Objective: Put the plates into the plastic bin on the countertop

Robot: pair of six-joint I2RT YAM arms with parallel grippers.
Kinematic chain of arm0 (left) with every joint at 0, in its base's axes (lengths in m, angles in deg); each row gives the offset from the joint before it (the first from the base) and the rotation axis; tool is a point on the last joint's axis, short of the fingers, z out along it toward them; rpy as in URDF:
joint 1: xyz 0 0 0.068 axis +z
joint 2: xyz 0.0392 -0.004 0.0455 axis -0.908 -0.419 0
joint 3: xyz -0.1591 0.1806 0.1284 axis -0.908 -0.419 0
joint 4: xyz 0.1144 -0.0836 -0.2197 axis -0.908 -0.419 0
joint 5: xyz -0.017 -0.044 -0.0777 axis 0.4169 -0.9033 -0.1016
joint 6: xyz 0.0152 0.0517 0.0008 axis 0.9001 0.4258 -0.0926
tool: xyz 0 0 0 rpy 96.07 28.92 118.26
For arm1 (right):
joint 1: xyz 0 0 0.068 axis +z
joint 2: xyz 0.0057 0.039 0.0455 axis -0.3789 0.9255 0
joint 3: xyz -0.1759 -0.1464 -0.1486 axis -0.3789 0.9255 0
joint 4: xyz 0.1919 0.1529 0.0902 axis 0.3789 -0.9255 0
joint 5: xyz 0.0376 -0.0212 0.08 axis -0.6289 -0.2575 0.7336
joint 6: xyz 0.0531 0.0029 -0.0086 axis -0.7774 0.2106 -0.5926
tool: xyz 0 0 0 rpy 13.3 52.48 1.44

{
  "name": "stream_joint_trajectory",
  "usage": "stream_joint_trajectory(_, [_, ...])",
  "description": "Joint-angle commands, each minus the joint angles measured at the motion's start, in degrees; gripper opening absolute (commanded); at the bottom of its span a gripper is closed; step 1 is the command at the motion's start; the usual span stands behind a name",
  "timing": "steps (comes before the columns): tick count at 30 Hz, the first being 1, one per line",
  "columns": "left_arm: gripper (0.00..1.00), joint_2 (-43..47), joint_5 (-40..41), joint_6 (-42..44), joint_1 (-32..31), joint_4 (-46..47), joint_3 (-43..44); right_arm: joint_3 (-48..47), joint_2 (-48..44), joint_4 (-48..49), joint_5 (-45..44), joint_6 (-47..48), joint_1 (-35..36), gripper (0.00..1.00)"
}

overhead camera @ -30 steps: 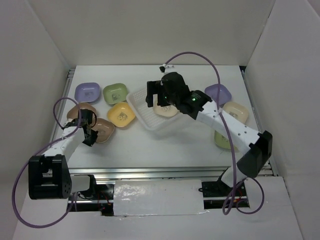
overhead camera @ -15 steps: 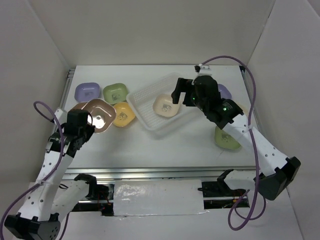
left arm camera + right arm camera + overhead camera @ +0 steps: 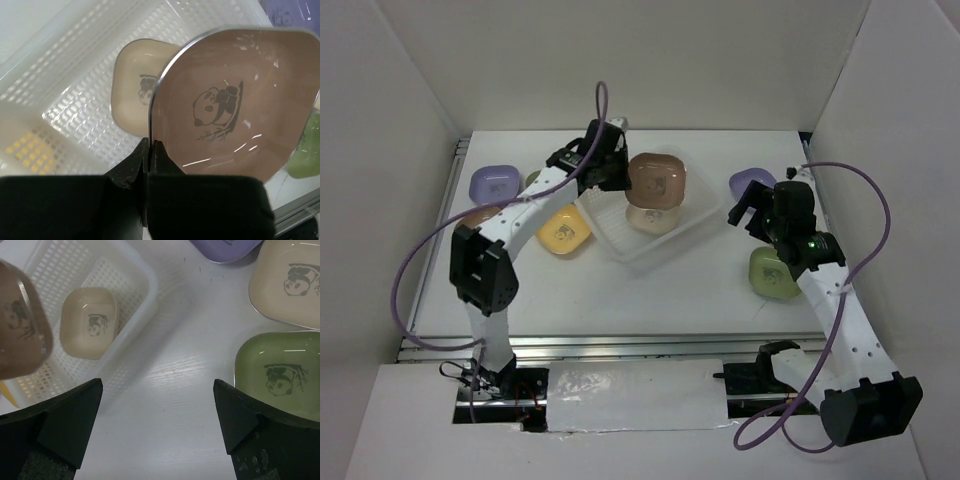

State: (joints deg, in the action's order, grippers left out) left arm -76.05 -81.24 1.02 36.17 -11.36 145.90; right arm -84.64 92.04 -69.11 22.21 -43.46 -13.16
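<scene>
Upper centre-left: left gripper (image 3: 616, 172) pinches the rim of a brown plate (image 3: 656, 178) over the plastic bin (image 3: 615, 243), which holds a cream plate (image 3: 651, 218). Right: right gripper (image 3: 748, 207), jaws spread and empty, near a green plate (image 3: 772, 272).

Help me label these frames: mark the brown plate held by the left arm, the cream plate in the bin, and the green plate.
brown plate (image 3: 218, 107), left wrist view, on its panda mark.
cream plate (image 3: 89, 322), right wrist view, its centre.
green plate (image 3: 280, 377), right wrist view, its panda mark.

No writing can be read anywhere; the brown plate (image 3: 220, 105) bears only a panda drawing.
</scene>
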Motion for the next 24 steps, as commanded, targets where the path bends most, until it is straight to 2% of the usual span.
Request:
stream_joint_trajectory(1, [0.0,-5.91,-6.75,12.43,0.58,-4.77,10.22,0.74,-4.62,-0.25,3.22,-0.36,-1.8,1.0])
stream_joint_trajectory(5, [0.0,-13.12,-7.64,14.46,2.16,-7.5,13.86,2.49,-7.78,-1.66,3.14,-0.01,-3.47,1.0])
stream_joint_trajectory(10, [0.02,-17.44,-9.74,15.96,4.01,-7.5,15.96,4.08,-9.72,-2.36,4.02,0.52,-5.41,1.0])
stream_joint_trajectory(12, [0.11,-19.37,-11.5,16.48,4.1,-8.03,17.8,4.6,-10.08,-2.45,4.02,0.52,-5.85,1.0])
stream_joint_trajectory(13, [0.2,-19.64,-12.29,16.49,4.01,-8.64,18.34,5.13,-10.25,-2.28,4.02,0.52,-6.03,1.0])
stream_joint_trajectory(14, [0.42,-19.99,-12.3,16.4,3.84,-9.08,18.6,5.48,-10.08,-2.28,4.02,0.52,-6.29,1.0])
stream_joint_trajectory(16, [0.57,-19.21,-11.68,15.88,3.48,-8.65,17.56,6.36,-9.47,-2.1,3.32,-0.27,-6.38,1.0])
stream_joint_trajectory(17, [0.68,-17.37,-10.55,15.61,2.79,-8.38,16.85,6.8,-9.11,-1.93,2.88,-0.88,-6.38,1.0])
stream_joint_trajectory(19, [0.79,-14.73,-10.01,15.26,1.99,-6.64,14.31,8.55,-7.19,-0.87,2.26,-1.41,-6.03,1.0])
stream_joint_trajectory(20, [0.99,-11.67,-10.19,15.08,1.21,-6.19,13.69,9.26,-6.22,-0.7,1.56,-1.85,-6.03,1.0])
stream_joint_trajectory(23, [0.99,-4.04,-10.63,12.81,-0.03,-3.47,11.14,11.63,-1.39,0.62,-1.34,-4.22,-5.59,1.0])
stream_joint_trajectory(24, [0.99,-1.91,-10.11,9.75,-0.03,-2.41,8.87,11.99,0.02,1.41,-1.61,-5.27,-6.2,1.0])
